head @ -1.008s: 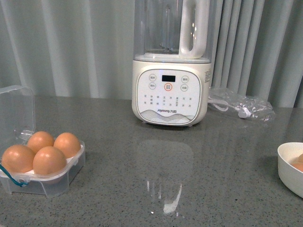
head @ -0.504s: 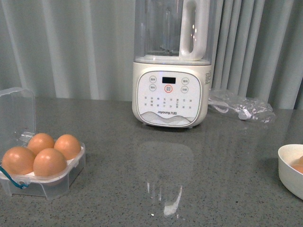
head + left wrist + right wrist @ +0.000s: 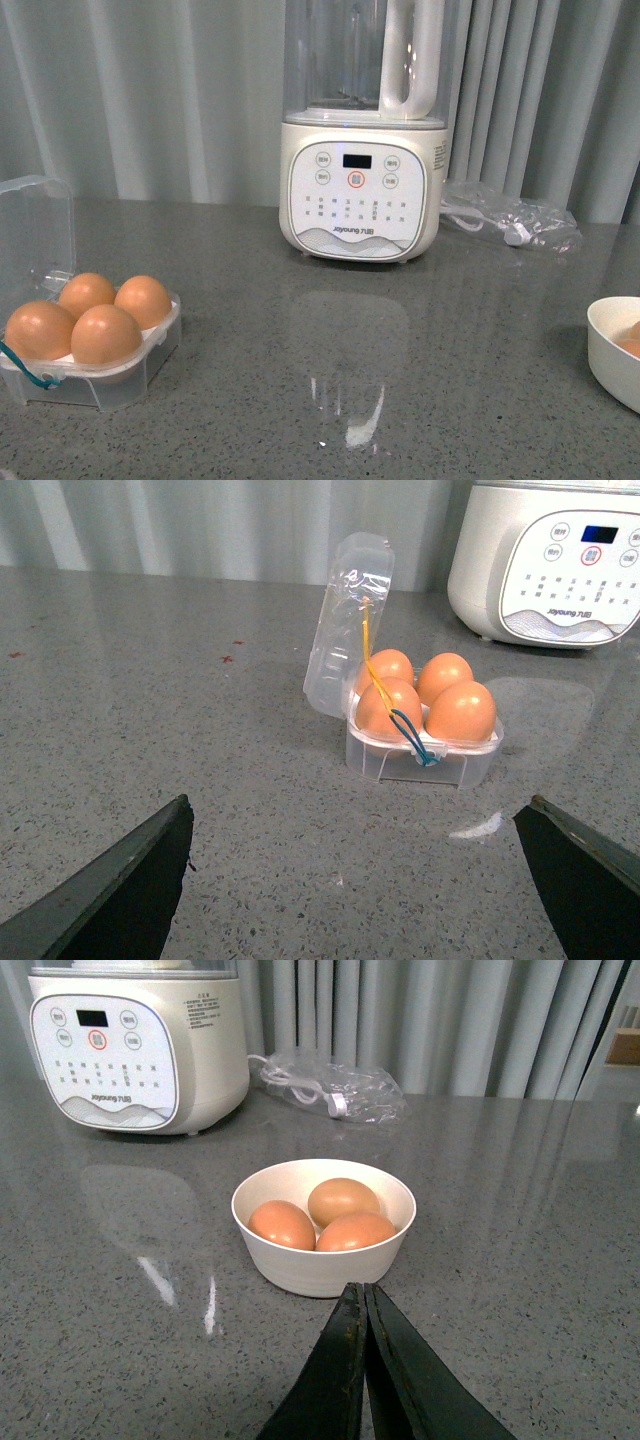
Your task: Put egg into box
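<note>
The left gripper (image 3: 357,802) stands wide open with nothing between its dark fingers (image 3: 120,880), held above the grey speckled counter (image 3: 400,380) a little way short of the box (image 3: 110,388). That clear plastic egg case sits near the counter's front left corner. Its hinged lid (image 3: 35,235) stands upright, and a blue cord (image 3: 22,366) hangs over its near wall. All four cells are filled. The egg (image 3: 105,334) rests in one of them among three other brown eggs (image 3: 87,293), and I cannot tell it apart from them. At the middle of the back edge stands a cream Joyoung blender (image 3: 360,200) with a clear jug and a white handle. To its right along the back edge lies a crumpled clear plastic bag (image 3: 515,222) holding a white cable. A white round bowl (image 3: 608,350) sits at the counter's right edge, and the right wrist view shows three more brown eggs (image 3: 343,1200) inside it. The right gripper (image 3: 360,1290) hangs just short of the bowl's near wall, its fingers pressed together with nothing between them.
</note>
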Motion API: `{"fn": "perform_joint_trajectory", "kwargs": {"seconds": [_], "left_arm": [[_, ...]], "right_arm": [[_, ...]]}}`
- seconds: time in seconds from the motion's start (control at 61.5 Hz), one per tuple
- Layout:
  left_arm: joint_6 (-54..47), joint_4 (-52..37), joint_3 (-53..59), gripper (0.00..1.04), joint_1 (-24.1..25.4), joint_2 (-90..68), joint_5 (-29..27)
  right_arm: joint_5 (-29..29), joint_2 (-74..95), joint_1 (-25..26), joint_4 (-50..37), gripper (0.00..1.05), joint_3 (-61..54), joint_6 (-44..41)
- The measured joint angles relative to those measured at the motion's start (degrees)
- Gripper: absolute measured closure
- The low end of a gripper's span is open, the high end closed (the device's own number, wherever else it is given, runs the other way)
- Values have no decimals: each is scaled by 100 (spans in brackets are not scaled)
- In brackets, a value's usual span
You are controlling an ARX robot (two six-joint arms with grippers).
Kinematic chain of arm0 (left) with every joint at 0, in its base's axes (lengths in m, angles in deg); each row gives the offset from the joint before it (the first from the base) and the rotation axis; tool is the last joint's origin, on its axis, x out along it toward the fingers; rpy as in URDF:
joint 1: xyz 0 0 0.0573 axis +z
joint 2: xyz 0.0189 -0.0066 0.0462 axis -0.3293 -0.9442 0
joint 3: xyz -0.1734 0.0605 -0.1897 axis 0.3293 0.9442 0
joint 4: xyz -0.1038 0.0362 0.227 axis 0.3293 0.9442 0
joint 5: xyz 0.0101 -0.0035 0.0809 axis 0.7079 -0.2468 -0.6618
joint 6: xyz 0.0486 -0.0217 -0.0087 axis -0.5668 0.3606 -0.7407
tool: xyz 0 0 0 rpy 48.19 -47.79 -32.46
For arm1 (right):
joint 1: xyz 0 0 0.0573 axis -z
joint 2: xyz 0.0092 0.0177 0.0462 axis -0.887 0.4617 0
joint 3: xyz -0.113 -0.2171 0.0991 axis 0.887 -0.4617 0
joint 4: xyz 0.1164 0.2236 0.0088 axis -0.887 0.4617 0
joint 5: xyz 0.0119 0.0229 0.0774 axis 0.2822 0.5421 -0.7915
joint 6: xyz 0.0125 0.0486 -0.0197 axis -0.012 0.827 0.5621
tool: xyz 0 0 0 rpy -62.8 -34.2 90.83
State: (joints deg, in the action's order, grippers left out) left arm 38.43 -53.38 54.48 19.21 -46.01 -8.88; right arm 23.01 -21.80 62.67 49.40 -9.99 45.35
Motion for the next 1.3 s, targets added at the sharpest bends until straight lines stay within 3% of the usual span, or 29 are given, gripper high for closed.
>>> {"fn": "perform_joint_trajectory", "kwargs": {"seconds": [0.406,0.861,0.926,0.975,1.138,1.3], "left_arm": [[0,0,0,7,0,0,0],[2,9,-4,7,-7,-11,-33],[297,1351,-457,7,-516,-796,-1480],[330,1569,-518,7,-693,-1141,-1934],[341,1263,-616,7,-734,-1325,-1932],[229,590,-787,7,-140,-1864,-1235]], "right_arm": [[2,0,0,0,6,0,2],[2,0,0,0,7,0,17],[2,0,0,0,7,0,20],[-2,0,0,0,7,0,20],[2,-2,0,2,7,0,20],[2,-2,0,2,7,0,20]]}}
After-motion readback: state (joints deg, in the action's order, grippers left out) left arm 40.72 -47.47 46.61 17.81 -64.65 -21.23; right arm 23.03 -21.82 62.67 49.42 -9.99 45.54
